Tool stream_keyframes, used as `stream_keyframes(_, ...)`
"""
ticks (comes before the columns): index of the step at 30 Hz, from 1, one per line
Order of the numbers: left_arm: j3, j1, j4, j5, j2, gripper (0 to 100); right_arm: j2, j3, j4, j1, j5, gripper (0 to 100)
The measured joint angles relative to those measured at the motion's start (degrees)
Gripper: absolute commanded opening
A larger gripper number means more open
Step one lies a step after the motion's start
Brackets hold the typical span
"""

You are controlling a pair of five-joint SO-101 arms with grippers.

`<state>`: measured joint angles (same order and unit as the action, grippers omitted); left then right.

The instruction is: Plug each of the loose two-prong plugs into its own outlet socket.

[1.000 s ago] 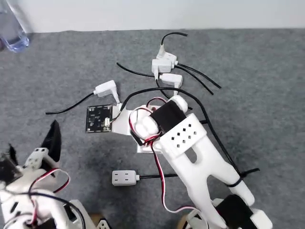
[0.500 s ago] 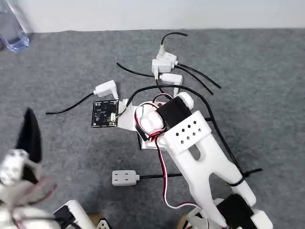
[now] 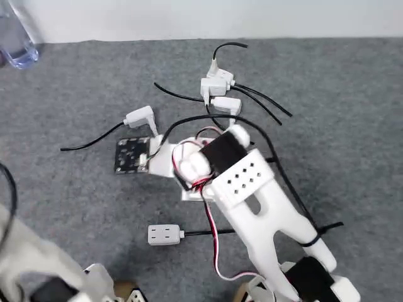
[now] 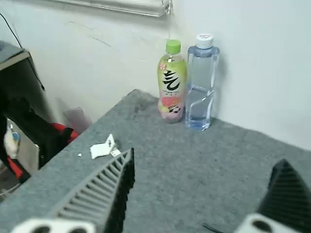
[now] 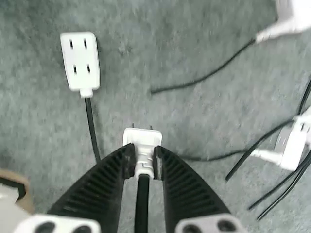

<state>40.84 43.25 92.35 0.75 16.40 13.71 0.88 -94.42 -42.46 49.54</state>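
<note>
My right gripper point(image 5: 142, 158) is shut on a white two-prong plug point(image 5: 142, 142) with a black cord, held a little above the grey carpet. Its prongs point past a white outlet socket point(image 5: 79, 60), which lies apart and to one side. In the high view that socket point(image 3: 164, 234) lies near the front, beside the right arm point(image 3: 249, 189). A white outlet block with a plug point(image 3: 141, 117) in it lies left of centre. Another outlet block point(image 3: 218, 84) with a plug point(image 3: 225, 104) against it lies farther back. My left gripper point(image 4: 199, 194) is open, raised and facing the wall.
Black cords point(image 3: 258, 100) trail across the carpet around the far outlet block. Two bottles point(image 4: 187, 82) stand against the wall at the table's back left corner. A small white scrap point(image 4: 103, 148) lies near the table edge.
The left arm has swung out toward the lower left edge and now shows blurred. The right wrist shifted slightly right, then back left, still holding its plug.
</note>
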Motion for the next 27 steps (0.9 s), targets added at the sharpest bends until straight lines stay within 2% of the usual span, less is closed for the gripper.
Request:
stream_keyframes(4,6.8,6.5,0.4,4.6,-11.2,41,0.0,0.0,3.3,-1.8,-2.0,0.9)
stream_keyframes(8,7.8,12.7,-0.4,9.5,-21.8,41,-0.7,0.0,5.5,-2.9,-3.7,0.9)
stream_keyframes(14,7.8,17.8,-4.0,15.4,-37.7,41,-7.3,-0.8,7.8,-10.0,-7.5,0.9)
stream_keyframes(19,7.8,18.5,-4.7,21.4,-50.4,41,-10.5,-6.2,12.9,-11.3,-9.2,0.9)
stream_keyframes(27,7.7,18.6,-2.9,22.2,-67.0,41,-10.6,-14.7,17.9,-16.0,-10.6,0.9)
